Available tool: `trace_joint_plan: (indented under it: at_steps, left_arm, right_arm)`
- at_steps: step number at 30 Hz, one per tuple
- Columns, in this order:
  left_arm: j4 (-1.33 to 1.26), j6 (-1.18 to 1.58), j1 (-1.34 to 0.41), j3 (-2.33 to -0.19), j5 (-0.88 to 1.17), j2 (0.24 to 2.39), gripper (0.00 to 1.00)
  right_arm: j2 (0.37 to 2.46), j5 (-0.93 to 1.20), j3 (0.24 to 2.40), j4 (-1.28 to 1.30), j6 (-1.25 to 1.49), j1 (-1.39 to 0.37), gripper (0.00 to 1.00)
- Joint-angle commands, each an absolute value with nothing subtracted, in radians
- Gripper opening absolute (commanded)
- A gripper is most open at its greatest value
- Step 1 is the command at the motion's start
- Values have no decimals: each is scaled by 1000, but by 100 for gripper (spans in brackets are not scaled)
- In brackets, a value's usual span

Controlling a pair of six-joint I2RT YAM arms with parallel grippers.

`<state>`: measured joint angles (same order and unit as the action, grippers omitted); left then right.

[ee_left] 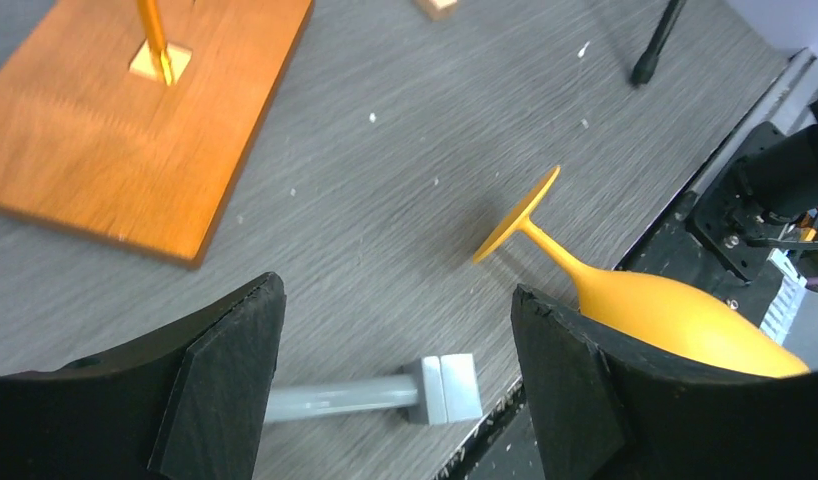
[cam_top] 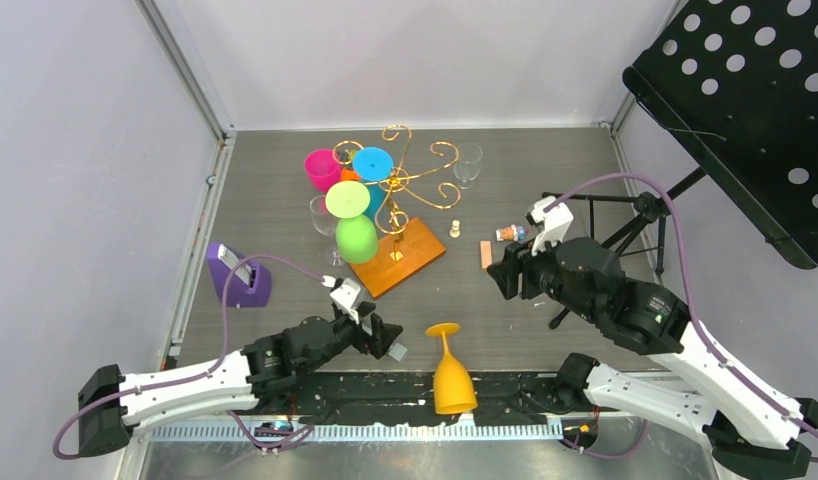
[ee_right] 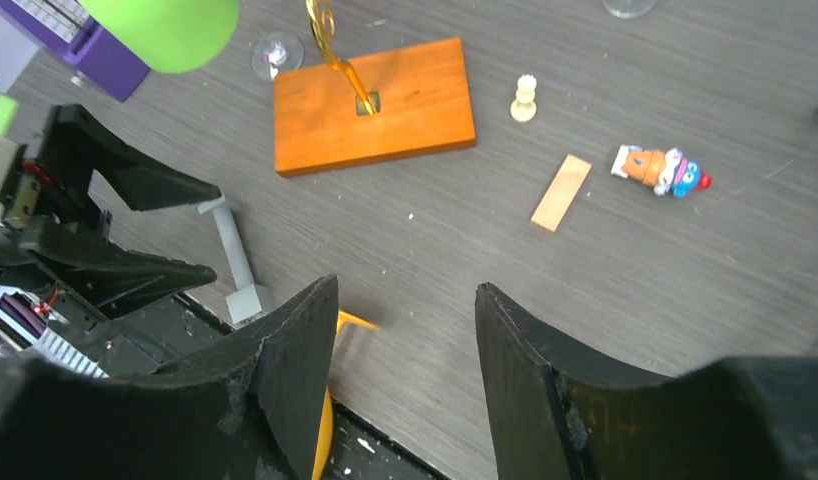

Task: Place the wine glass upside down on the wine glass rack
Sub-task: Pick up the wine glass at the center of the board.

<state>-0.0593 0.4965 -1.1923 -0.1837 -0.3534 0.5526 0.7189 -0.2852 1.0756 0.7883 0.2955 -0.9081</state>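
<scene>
The grey, wood-grained counter (cam_top: pixel 545 180) is matte and speckled with pale crumbs. The wine glass rack (cam_top: pixel 417 258) stands towards 11 o'clock from the centre, a thin gold wire with curled scrolls on a flat orange wooden base. Some of the scrolls are hidden behind a pink glass (cam_top: pixel 322 168), a blue glass (cam_top: pixel 372 163) and a green glass (cam_top: pixel 355 238) on it.

The wine glass (cam_top: pixel 452 375) is opaque orange-yellow with a smooth, plastic-looking surface. It lies on its side at 6 o'clock on the counter's near edge. Its long axis runs 12 to 6, the round foot pointing to 12 and the bowl to 6, over the black strip by the arm bases. The left wrist view cuts off the bowl's mouth (ee_left: pixel 675 315) behind a finger, and the right wrist view shows only a yellow sliver (ee_right: pixel 327 430).

The left fingers (ee_left: pixel 225 370) are at 9 o'clock of the glass's foot, spread apart and holding nothing. A grey rod (ee_left: pixel 385 392) with a square end lies below them. The right fingers (ee_right: pixel 545 370) are at 2 o'clock of the glass, also apart and empty.

A flat wooden block (cam_top: pixel 485 255), a small toy figure (cam_top: pixel 512 233) and a pale chess pawn (cam_top: pixel 455 230) lie near the right fingers.
</scene>
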Motion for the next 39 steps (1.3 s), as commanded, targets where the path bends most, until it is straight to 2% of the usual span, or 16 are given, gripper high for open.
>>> trace_joint_plan:
  at_steps: [1, 7, 12, 21, 29, 35, 37, 38, 39]
  left_arm:
    - [-356, 354, -1203, -165, -319, 577, 82]
    - [-391, 337, -1208, -156, -294, 570, 82]
    - [-394, 345, -1207, -138, -299, 534, 82]
    - [-381, 364, -1208, -124, -297, 489, 82]
    - [-357, 396, -1208, -104, -306, 452, 82]
    - [-343, 412, -1208, -91, -310, 425, 82]
    - [-340, 417, -1208, -90, -312, 422, 82]
    - [-339, 419, -1208, -89, -311, 422, 82]
    - [-340, 421, -1208, -89, -309, 422, 82]
  right_arm:
    - [669, -291, 1041, 786, 369, -912, 60]
    - [662, -307, 1000, 924, 552, -912, 60]
    - [660, -199, 823, 926, 714, -912, 60]
    - [774, -92, 570, 803, 802, -912, 60]
    - [853, 36, 419, 542, 843, -911, 58]
    - [856, 6, 428, 560, 835, -913, 50]
    - [857, 6, 430, 563, 827, -913, 38]
    - [859, 9, 430, 561, 826, -912, 29]
    - [861, 18, 430, 554, 825, -912, 25]
